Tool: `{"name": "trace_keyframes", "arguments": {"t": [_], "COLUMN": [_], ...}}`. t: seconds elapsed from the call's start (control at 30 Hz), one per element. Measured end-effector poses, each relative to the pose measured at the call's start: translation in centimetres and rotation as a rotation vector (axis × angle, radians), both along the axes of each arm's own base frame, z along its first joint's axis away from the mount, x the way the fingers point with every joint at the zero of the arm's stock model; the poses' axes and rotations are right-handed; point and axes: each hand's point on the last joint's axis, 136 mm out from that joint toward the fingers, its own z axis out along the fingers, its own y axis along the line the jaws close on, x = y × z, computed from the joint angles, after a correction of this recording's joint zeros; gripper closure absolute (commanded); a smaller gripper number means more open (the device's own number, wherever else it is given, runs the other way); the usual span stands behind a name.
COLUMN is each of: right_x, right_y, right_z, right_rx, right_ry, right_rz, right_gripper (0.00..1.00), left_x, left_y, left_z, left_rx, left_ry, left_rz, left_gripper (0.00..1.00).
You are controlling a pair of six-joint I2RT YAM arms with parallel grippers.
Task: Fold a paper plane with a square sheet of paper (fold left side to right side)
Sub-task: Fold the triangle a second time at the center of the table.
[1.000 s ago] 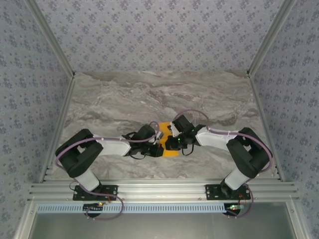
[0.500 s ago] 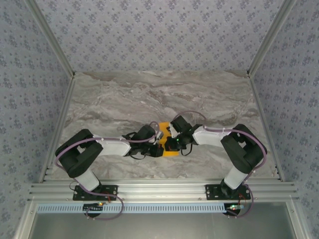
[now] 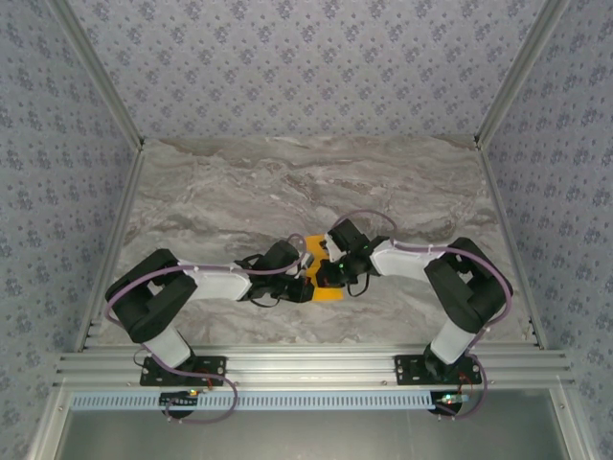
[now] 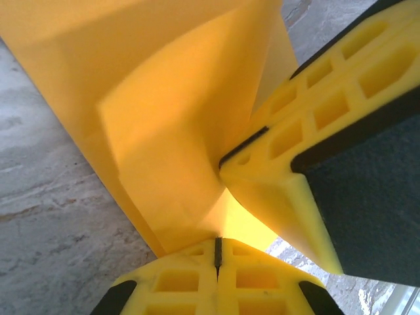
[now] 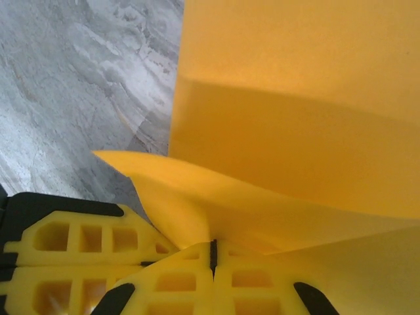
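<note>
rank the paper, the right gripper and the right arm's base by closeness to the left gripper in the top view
1. paper: at the left gripper fingertips.
2. right gripper: just to its right.
3. right arm's base: near edge, far right.

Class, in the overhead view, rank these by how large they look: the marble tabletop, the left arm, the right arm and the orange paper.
1. marble tabletop, by far the largest.
2. left arm and right arm: they look alike, so I won't rank them.
3. orange paper, smallest and partly covered by the arms.
</note>
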Motion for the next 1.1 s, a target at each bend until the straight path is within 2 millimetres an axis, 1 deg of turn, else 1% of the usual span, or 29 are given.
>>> {"name": "trace_keyframes", "arguments": {"t": [0.13, 0.4, 0.7, 1.0, 1.1], "right_x": [0.0, 0.3, 1.7, 2.8, 3.3], "right_y": [0.0, -0.3, -1.8, -2.2, -2.7], "right_z": [-0.6, -0.6, -0.7, -0.7, -0.7], "right_rx": [-0.015, -0.023, -0.027, -0.003, -0.005], "right_ry": [0.01, 0.016, 0.022, 0.064, 0.064], "right_rz": [0.01, 0.027, 0.025, 0.04, 0.038], "right_gripper": [1.0, 1.0, 1.0, 1.0, 1.0], "left_x": [0.0, 0.1, 0.1, 0.6, 0.7], "left_y": [0.0, 0.0, 0.1, 0.1, 0.1], "left_z": [0.0, 0.0, 0.0, 0.0, 0.0], "left_rx": [0.001, 0.004, 0.005, 0.011, 0.011], "left_ry": [0.0, -0.001, -0.004, -0.027, -0.03], "left_rz": [0.001, 0.002, 0.005, 0.021, 0.022], "left_gripper": [0.98, 0.98, 0.99, 0.99, 0.99]}}
